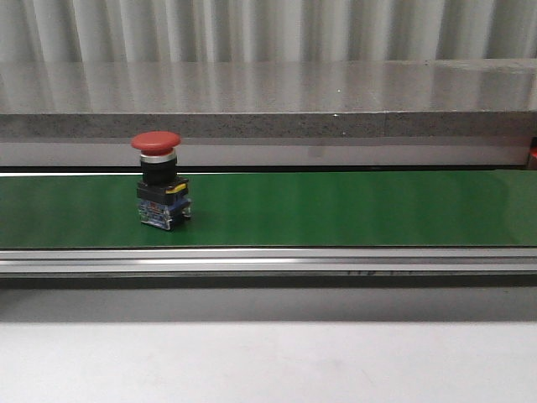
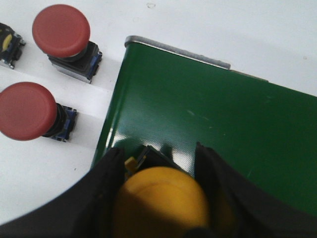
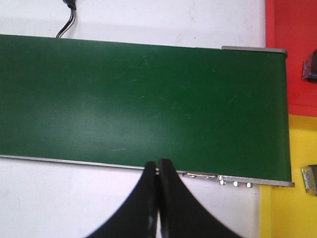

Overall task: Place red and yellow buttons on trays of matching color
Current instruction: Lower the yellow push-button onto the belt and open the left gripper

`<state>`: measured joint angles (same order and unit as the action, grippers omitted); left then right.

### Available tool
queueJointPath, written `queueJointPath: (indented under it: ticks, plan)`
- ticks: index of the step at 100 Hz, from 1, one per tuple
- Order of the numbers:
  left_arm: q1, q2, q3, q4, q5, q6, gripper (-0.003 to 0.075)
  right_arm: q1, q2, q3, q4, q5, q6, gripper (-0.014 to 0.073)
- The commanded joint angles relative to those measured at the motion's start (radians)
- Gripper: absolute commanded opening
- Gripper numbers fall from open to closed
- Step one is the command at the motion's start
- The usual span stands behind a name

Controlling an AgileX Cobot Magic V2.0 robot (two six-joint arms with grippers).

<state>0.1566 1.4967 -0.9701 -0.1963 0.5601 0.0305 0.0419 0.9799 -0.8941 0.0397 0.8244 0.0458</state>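
Green conveyor belt [image 1: 336, 208] carrying one red button [image 1: 159, 180], upright, toward its left part. Left gripper [image 2: 161, 198] fingers [image 2: 106, 193] pinching a yellow button [image 2: 161, 201] over the belt's end, two more red buttons [image 2: 60, 30] [image 2: 26, 110] lying beside it on the white counter [image 2: 44, 163]. Right gripper [image 3: 157, 166] fingers pressed together, holding nothing, at the belt's near edge, red tray [image 3: 292, 54] and yellow tray [image 3: 287, 208] just past the belt's end.

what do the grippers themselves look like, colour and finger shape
Both grippers are black. The left gripper has broad, matte fingers with rounded tips. The right gripper has slimmer fingers curving inward to narrow points. No markings or cables show on either.
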Motion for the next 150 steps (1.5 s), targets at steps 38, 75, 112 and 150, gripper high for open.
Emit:
queueJointPath:
  ticks: [38, 75, 112, 150]
  plan:
    - [-0.007, -0.048, -0.046, -0.016, -0.019, 0.015, 0.0671, 0.002, -0.017, -0.025, -0.002, -0.044, -0.008, -0.0067]
    - [-0.087, -0.263, -0.046, -0.018, -0.021, 0.102, 0.0671, 0.002, -0.017, -0.025, -0.002, -0.044, -0.008, -0.0067]
    - [-0.175, -0.594, 0.115, -0.014, -0.069, 0.144, 0.0671, 0.002, -0.017, -0.025, -0.002, -0.044, -0.008, -0.0067]
    - [-0.175, -0.970, 0.370, -0.010, -0.087, 0.144, 0.0592, 0.002, -0.017, -0.025, -0.002, -0.044, -0.008, -0.0067]
